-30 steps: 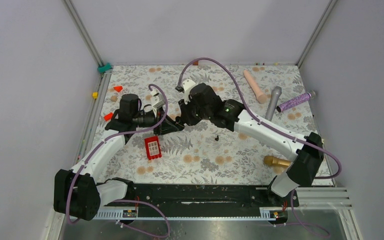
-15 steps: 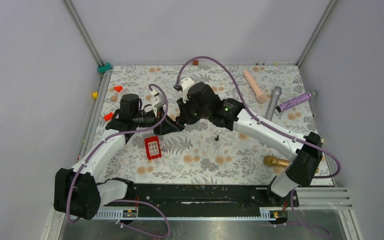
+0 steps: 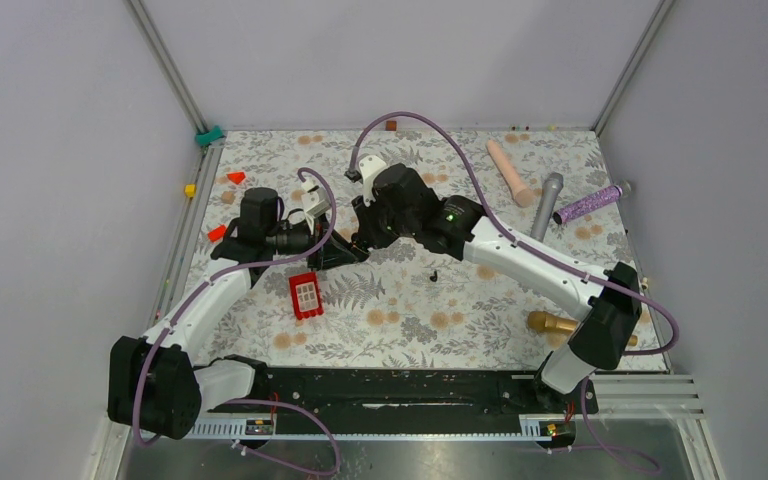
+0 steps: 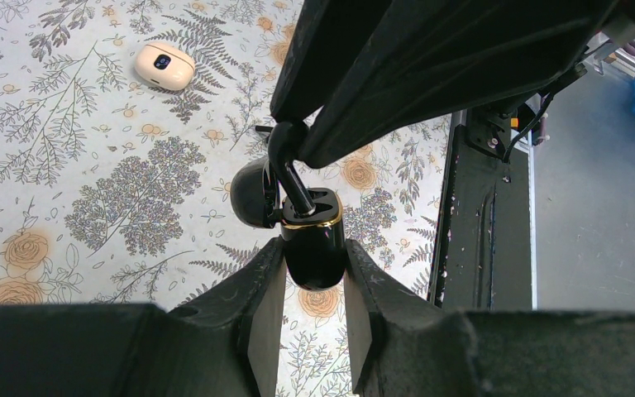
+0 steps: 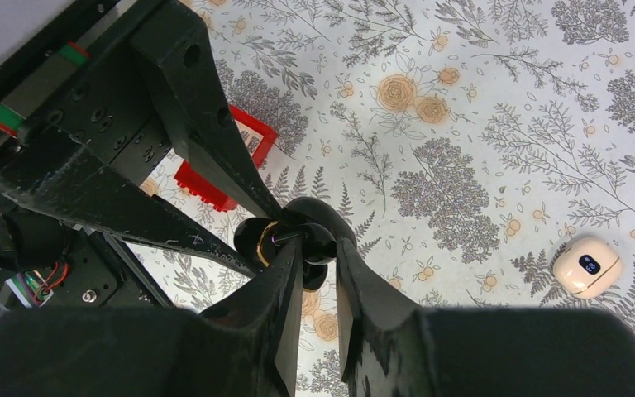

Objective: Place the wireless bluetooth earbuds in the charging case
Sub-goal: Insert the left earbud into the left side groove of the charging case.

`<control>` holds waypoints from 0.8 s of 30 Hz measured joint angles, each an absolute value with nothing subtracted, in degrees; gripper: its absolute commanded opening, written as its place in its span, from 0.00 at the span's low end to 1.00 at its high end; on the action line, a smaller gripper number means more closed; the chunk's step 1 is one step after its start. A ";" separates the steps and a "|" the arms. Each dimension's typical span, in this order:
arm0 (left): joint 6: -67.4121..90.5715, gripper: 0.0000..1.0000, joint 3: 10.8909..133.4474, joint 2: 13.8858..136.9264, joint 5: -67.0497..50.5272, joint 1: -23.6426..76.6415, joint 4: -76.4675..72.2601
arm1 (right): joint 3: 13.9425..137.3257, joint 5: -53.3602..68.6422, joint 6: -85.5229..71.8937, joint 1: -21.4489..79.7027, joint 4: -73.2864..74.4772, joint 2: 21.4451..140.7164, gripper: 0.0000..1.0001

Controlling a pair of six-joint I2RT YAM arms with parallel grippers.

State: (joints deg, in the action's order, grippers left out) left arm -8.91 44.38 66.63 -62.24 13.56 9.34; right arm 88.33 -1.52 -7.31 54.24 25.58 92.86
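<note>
Left fingers (image 4: pixel 260 289) clamp the charging case (image 4: pixel 314 248) by its sides, mouth up, lid swung open, giving a steady target; looks raised off the table (image 4: pixel 91 207). Right fingers (image 5: pixel 285 306) pinch one earbud (image 4: pixel 293 178) at its upper end, stem angled into a well, prob. not seated yet. Case is glossy black, rounded, w/ gold rim. A cream case w/ a small display lies on the floral table, well apart.

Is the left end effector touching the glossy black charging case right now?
Touching. The left wrist view shows the left end effector clamping the glossy black, gold-rimmed charging case, both fingers pressed against its sides with no gap.
</note>
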 measured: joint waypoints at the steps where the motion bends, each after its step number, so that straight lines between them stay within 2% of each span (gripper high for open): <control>1: -8.91 0.00 44.38 66.63 -62.24 13.56 9.37 | 88.33 -1.69 -7.27 54.26 25.71 92.86 0.18; 24: -8.91 0.00 44.14 66.63 -62.24 13.56 9.93 | 88.31 -2.57 -6.76 55.22 25.85 93.17 0.18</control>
